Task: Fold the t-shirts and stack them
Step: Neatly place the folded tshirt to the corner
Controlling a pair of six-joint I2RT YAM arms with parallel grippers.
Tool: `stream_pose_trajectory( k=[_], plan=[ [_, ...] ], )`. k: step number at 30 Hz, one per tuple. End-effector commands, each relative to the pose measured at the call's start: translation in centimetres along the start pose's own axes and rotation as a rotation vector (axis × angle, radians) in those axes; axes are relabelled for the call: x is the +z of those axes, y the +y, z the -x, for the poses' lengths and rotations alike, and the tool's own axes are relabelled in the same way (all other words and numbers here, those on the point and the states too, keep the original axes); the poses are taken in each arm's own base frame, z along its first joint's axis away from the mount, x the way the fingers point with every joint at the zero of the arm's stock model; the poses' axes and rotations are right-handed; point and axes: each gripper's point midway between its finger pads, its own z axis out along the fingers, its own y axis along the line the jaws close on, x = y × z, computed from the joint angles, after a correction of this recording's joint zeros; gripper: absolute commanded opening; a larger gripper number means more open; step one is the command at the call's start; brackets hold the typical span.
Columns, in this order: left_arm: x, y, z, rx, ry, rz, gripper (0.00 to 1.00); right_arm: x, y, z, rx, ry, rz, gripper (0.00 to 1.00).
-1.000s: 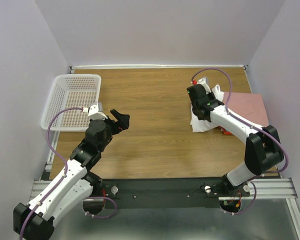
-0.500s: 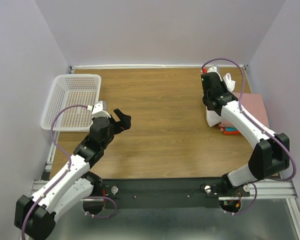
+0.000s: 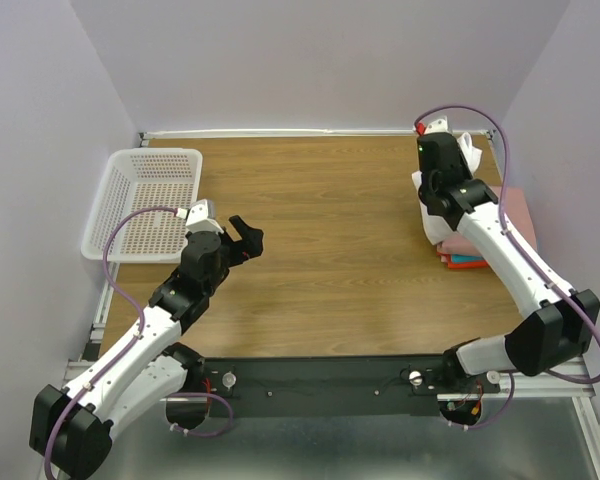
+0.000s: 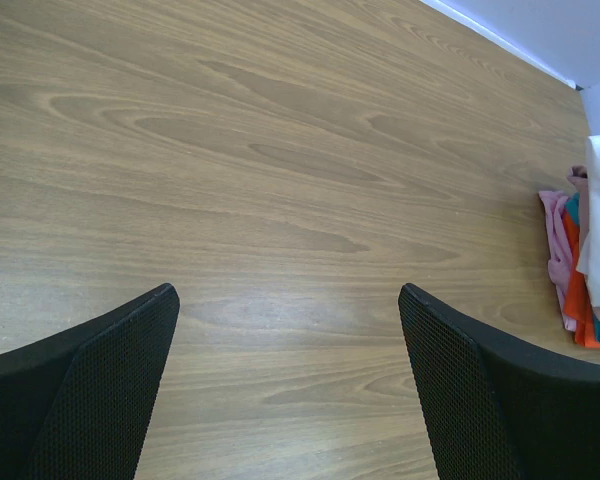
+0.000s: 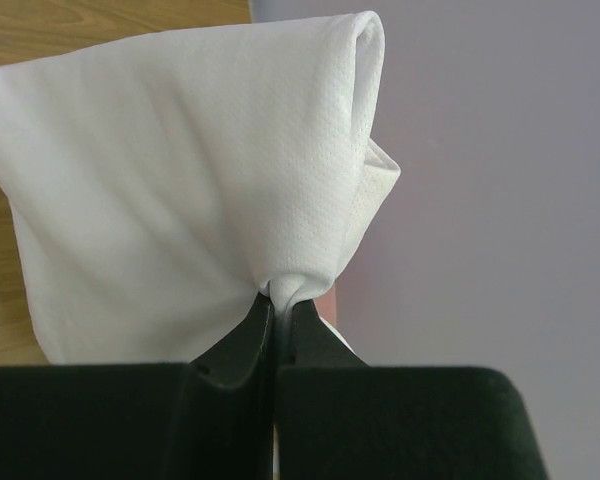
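My right gripper (image 5: 280,300) is shut on a pinched fold of the white t-shirt (image 5: 180,170), which hangs from it in a bunch. From above, the right gripper (image 3: 448,150) is raised near the far right corner. The white shirt (image 3: 432,218) drapes down over the left edge of the folded stack. That stack shows a dusty pink shirt (image 3: 515,210) over thin red-orange (image 3: 458,263) and blue (image 3: 472,258) ones. My left gripper (image 3: 245,238) is open over bare wood at left centre, nothing between its fingers (image 4: 100,390). The stack's edge (image 4: 575,300) shows far right in its view.
A white perforated basket (image 3: 145,200) stands at the far left of the wooden table (image 3: 320,250). Lilac walls close the table at back and both sides; the right wall is close behind the held shirt.
My right gripper has carried the white shirt up and to the right, from the table left of the stack to over the stack near the far right corner. The left arm barely shifted.
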Motion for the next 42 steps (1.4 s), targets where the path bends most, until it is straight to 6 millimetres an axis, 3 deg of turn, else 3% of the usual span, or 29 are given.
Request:
stream_pose_trajectory(
  k=[1, 11, 20, 32, 37, 42],
  plan=[
    [-0.1, -0.8, 2.0, 0.004, -0.057, -0.015, 0.98, -1.5, -2.0, 0.5, 0.033, -0.006, 0.021, 0.00],
    [-0.4, -0.6, 2.0, 0.004, -0.063, -0.015, 0.98, -1.4, -2.7, 0.1, 0.015, 0.018, 0.019, 0.01],
    [-0.3, -0.2, 1.8, 0.008, -0.064, 0.001, 0.98, 1.3, -3.6, -1.0, -0.029, 0.081, 0.022, 0.00],
    [-0.1, 0.7, 1.3, 0.025, -0.054, 0.035, 0.98, 7.6, -3.5, -5.5, -0.152, 0.259, 0.057, 0.01],
    [-0.1, 1.0, 1.3, 0.026, -0.057, 0.047, 0.98, 10.2, -4.7, -8.0, -0.119, 0.341, 0.025, 0.01],
    [-0.1, 1.3, 1.2, 0.033, -0.054, 0.060, 0.98, 12.3, -4.0, -10.2, -0.119, 0.402, 0.039, 0.01]
  ],
)
